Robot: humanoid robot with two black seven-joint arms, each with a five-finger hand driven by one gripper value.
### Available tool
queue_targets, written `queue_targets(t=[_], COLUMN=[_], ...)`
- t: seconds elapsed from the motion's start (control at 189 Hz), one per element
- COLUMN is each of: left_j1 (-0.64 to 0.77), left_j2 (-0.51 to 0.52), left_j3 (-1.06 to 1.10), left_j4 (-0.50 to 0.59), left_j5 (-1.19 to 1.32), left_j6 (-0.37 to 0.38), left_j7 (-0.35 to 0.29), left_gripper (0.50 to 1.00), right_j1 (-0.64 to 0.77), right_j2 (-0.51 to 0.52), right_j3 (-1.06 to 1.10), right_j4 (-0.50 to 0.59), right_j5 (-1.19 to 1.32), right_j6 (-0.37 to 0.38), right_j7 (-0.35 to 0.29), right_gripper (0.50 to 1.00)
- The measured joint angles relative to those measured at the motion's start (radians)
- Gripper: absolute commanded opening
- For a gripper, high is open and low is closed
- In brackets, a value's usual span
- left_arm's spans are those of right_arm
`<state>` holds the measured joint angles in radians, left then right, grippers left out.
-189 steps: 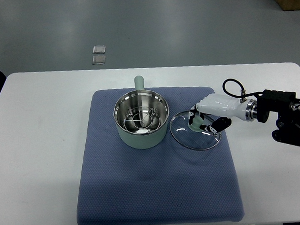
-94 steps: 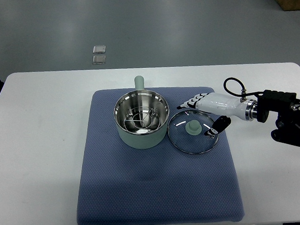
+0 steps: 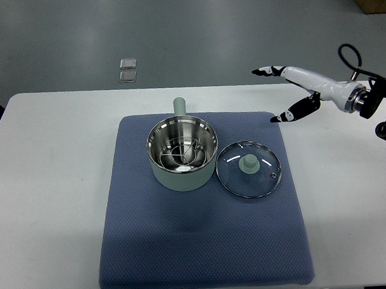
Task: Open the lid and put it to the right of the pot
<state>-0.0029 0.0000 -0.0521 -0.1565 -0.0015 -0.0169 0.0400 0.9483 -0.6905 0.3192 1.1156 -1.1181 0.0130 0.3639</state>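
The lid point(image 3: 249, 177) lay flat on the blue mat point(image 3: 202, 246), just right of the pot point(image 3: 181, 152) and close beside it, with bare mat on its near and right sides up to the mat's edge. It was clear glass in a metal rim with a pale green knob at its centre. The pot stood open, a wire rack inside it, its handle pointing away. The right hand point(image 3: 297, 89) hung above the white surface point(image 3: 45, 196) beyond the mat's far right corner, well apart from the lid, its fingers point(image 3: 266, 71) spread and holding nothing.
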Motion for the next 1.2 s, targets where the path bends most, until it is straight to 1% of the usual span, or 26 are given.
queue_targets(t=[0.095, 0.291, 0.419, 0.562, 0.673, 0.763, 0.837, 0.959, 1.203], left_j1=[0.0, 0.0, 0.0, 0.0, 0.0, 0.0, 0.0, 0.0, 0.0], left_j2=[0.0, 0.0, 0.0, 0.0, 0.0, 0.0, 0.0, 0.0, 0.0], left_j3=[0.0, 0.0, 0.0, 0.0, 0.0, 0.0, 0.0, 0.0, 0.0], left_j4=[0.0, 0.0, 0.0, 0.0, 0.0, 0.0, 0.0, 0.0, 0.0], left_j5=[0.0, 0.0, 0.0, 0.0, 0.0, 0.0, 0.0, 0.0, 0.0], left_j6=[0.0, 0.0, 0.0, 0.0, 0.0, 0.0, 0.0, 0.0, 0.0], left_j7=[0.0, 0.0, 0.0, 0.0, 0.0, 0.0, 0.0, 0.0, 0.0], left_gripper=[1.0, 1.0, 1.0, 1.0, 1.0, 1.0, 1.0, 1.0, 1.0], right_j1=[-0.049, -0.116, -0.188, -0.279, -0.317, -0.344, -0.362, -0.392, -0.411], right_j2=[0.021, 0.076, 0.134, 0.255, 0.336, 0.392, 0.428, 0.468, 0.52], right_j3=[0.105, 0.243, 0.389, 0.63, 0.775, 0.863, 0.91, 0.955, 0.963], right_j4=[-0.049, -0.146, -0.192, -0.267, -0.314, -0.331, -0.335, -0.335, -0.336], right_j5=[0.141, 0.45, 0.564, 0.572, 0.557, 0.518, 0.475, 0.4, 0.392], right_j6=[0.019, 0.035, 0.098, 0.183, 0.233, 0.26, 0.272, 0.279, 0.275], right_j7=[-0.002, -0.016, -0.051, -0.138, -0.202, -0.238, -0.249, -0.246, -0.235], right_gripper=[0.913, 0.913, 0.913, 0.915, 0.915, 0.917, 0.926, 0.928, 0.93])
